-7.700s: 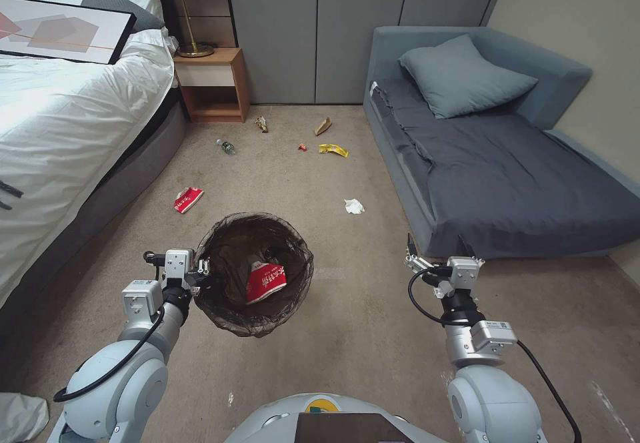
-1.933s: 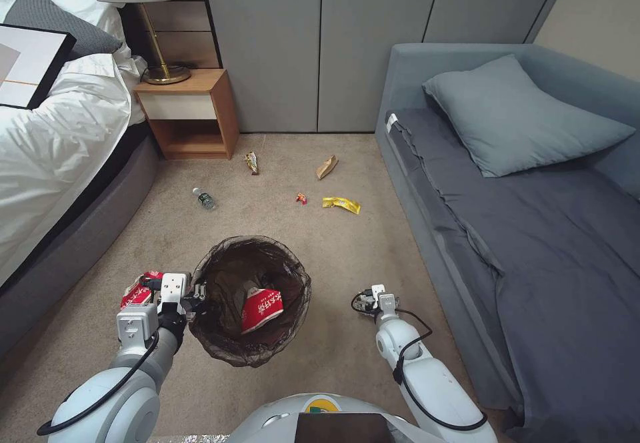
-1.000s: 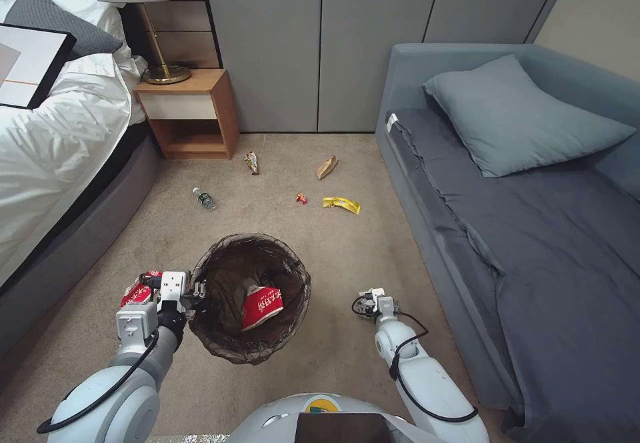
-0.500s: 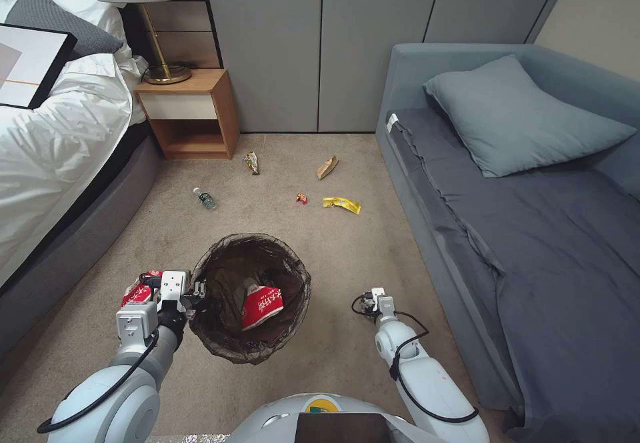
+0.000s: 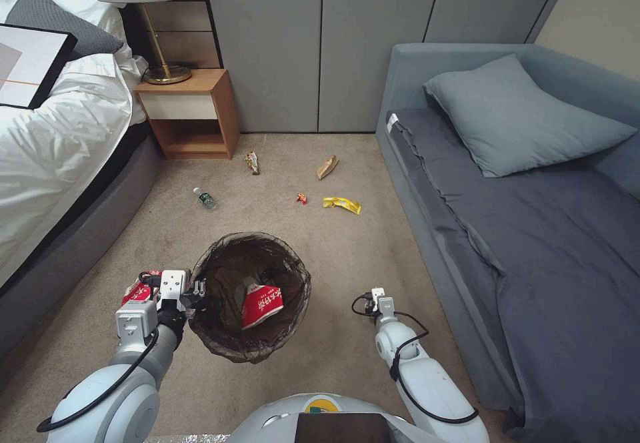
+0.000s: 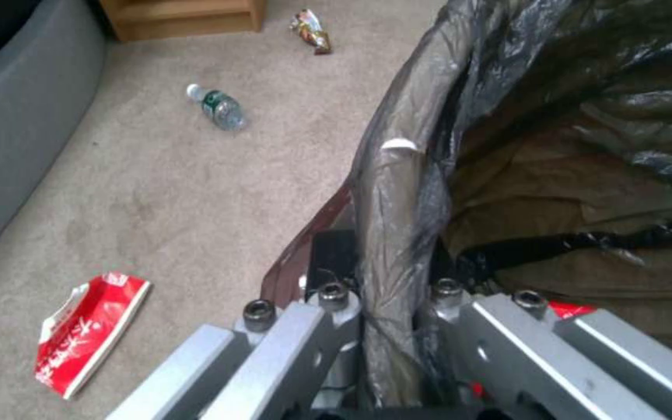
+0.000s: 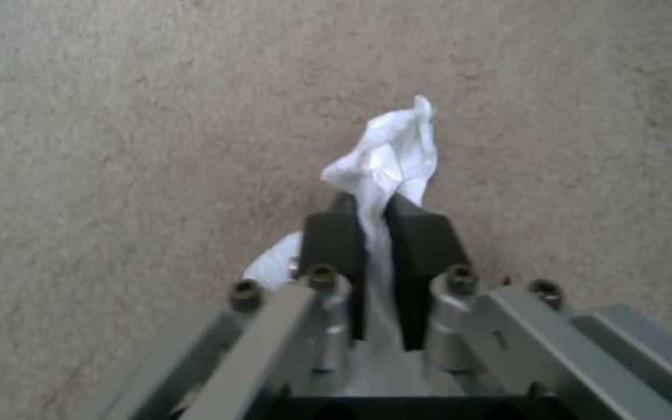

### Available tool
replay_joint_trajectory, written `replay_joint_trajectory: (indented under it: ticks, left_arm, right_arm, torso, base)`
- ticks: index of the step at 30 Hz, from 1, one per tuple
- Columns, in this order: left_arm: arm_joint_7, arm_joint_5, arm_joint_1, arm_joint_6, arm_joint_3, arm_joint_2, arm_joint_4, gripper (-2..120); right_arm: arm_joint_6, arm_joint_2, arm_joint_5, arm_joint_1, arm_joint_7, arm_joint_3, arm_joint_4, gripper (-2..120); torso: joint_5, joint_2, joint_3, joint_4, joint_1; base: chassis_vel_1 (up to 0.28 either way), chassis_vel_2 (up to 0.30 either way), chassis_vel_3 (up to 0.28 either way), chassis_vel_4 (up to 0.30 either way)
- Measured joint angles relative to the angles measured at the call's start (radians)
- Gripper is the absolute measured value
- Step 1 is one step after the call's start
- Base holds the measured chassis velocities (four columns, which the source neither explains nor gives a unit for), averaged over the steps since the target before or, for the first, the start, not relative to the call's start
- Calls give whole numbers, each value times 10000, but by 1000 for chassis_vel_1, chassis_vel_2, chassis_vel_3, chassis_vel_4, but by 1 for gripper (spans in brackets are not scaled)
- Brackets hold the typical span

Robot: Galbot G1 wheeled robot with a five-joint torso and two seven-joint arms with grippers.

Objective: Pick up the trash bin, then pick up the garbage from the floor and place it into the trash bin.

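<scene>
While the left gripper clamps the near-left rim of the small round trash bin lined with a dark brown-black see-through bag, its fingers are pressed tight on either side of the bag-covered rim, as the left wrist view shows. The bin sits low in front of the robot over the beige-tan short-pile carpet floor, and a crumpled red-and-white packet lies inside it. A second red-and-white packet lies flat on the carpet just beside the left gripper, on the side away from the bin.

The right gripper is down at the floor to the right of the bin (between the bin and the grey-blue sofa bed). Its dark fingers are nearly closed, pinching a white crumpled tissue between them; the tissue bulges out past the fingertips and also to one side. Whether it is touching the carpet or just above it cannot be told.

Farther ahead on the carpet lie a small clear plastic bottle with a green label, a shiny brown-gold snack wrapper, a brown paper scrap, a tiny red wrapper and a yellow snack wrapper, all well apart from both grippers. A wooden nightstand stands at the far left by the white-sheeted bed.
</scene>
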Motion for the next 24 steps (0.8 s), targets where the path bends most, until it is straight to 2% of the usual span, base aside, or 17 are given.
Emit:
replay_joint_trajectory:
  ticks: [1, 7, 10, 14, 15, 17, 18, 21, 22, 24]
  left_arm:
    - [0, -8, -5, 7, 7, 1, 0, 2]
    - [-1, -23, 5, 22, 12, 27, 0, 2]
    - [-2, -57, 50, 38, -1, 76, 0, 2]
    - [-10, -87, 74, 53, -11, 128, 0, 2]
    - [-10, -87, 74, 53, -11, 128, 0, 2]
    - [-13, -109, 71, 56, -12, 162, 0, 2]
    - [-13, -109, 71, 56, -12, 162, 0, 2]
    - [-23, -156, 64, 72, -15, 231, 0, 2]
    - [-23, -156, 64, 72, -15, 231, 0, 2]
    - [-29, -162, 66, 75, -12, 246, 0, 2]
  right_arm:
    - [6, -3, -6, -7, 0, 10, 39, 0]
    - [97, 1, -147, -85, -27, 216, 255, 0]
    - [136, -31, -173, -321, -95, 519, 976, 0]
    - [170, -379, -144, -806, -253, 964, 2608, 0]
    - [170, -379, -144, -806, -253, 964, 2608, 0]
    - [103, -642, 101, -1043, -293, 1202, 3921, 0]
    - [103, -642, 101, -1043, -293, 1202, 3921, 0]
    - [-261, -1085, 880, -1240, -286, 1442, 5801, 0]
    - [-261, -1085, 880, -1240, -286, 1442, 5801, 0]
    - [-508, -1475, 1495, -1288, -280, 1512, 6797, 0]
  torso:
    - [3, 0, 0, 1, 0]
    - [3, 0, 0, 3, 0]
    - [3, 0, 0, 4, 0]
    - [3, 0, 0, 2, 0]
    - [3, 0, 0, 2, 0]
    - [3, 0, 0, 2, 0]
    - [3, 0, 0, 2, 0]
    - [3, 0, 0, 4, 0]
    - [3, 0, 0, 4, 0]
    - [4, 0, 0, 3, 0]
  base:
    - [0, 0, 0, 0]
    - [0, 0, 0, 0]
    - [0, 0, 0, 0]
    - [0, 0, 0, 0]
    - [0, 0, 0, 0]
    - [0, 0, 0, 0]
    - [0, 0, 0, 0]
    - [0, 0, 0, 0]
    - [0, 0, 0, 0]
    - [0, 0, 0, 0]
